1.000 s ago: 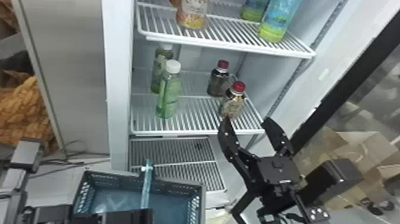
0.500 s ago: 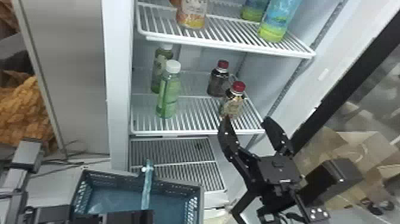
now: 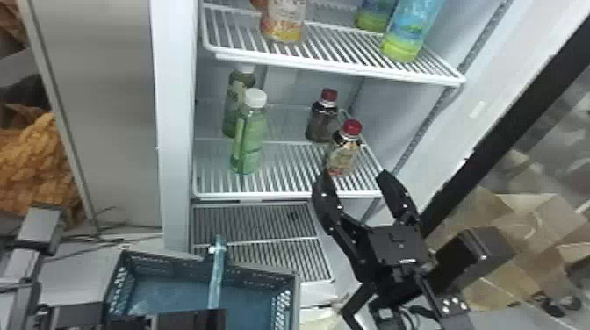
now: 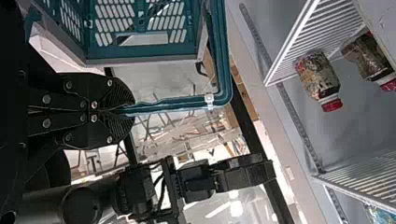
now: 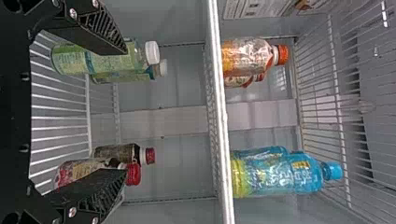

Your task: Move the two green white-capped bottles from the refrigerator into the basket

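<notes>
Right pincer (image 3: 355,175) has shifted slightly left since earlier frame, toward green bottles; its fingers spread wide. Front green bottle (image 3: 249,142) upright on fridge shelf (image 3: 289,194), left of pincer and beyond; rear one (image 3: 232,105) farther behind. Basket (image 3: 259,271) left of pincer, lower; left pincer (image 3: 197,319) pinches basket handle (image 3: 217,281).

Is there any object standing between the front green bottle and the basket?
No other bottle stands in front of the green bottle on its shelf. At the basket, though, the raised handle crosses above the opening, gripped by the left hand, and may get in the way.
</notes>
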Robot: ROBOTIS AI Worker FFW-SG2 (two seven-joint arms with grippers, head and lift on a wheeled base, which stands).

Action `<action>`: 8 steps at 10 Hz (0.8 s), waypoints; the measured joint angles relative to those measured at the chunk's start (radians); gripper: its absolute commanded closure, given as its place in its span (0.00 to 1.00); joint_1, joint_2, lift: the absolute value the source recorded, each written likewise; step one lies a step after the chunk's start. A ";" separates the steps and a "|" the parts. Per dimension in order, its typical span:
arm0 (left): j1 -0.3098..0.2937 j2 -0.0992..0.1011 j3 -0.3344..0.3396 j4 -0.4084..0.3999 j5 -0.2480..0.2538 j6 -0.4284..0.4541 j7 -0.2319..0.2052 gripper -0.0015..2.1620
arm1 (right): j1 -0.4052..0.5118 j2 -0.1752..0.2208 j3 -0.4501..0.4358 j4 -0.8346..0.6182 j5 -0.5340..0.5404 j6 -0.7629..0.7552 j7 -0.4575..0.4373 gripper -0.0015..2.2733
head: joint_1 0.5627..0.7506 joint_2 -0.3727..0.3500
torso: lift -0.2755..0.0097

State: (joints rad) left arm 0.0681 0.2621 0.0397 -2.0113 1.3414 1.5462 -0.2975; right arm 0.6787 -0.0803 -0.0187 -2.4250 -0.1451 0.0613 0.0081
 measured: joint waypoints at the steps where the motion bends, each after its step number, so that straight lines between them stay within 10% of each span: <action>1: 0.000 0.000 0.001 0.000 0.001 0.000 0.000 0.54 | -0.024 -0.003 0.008 0.025 0.000 -0.006 0.009 0.07 | 0.70 0.04 | 0.04; 8: 0.002 -0.001 0.004 0.000 0.004 0.000 0.000 0.54 | -0.240 -0.021 0.059 0.292 0.023 -0.077 0.084 0.07 | 0.70 0.13 | 0.04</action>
State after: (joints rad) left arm 0.0700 0.2609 0.0437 -2.0113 1.3458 1.5459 -0.2975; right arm 0.4388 -0.1017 0.0403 -2.1329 -0.1222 -0.0156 0.0923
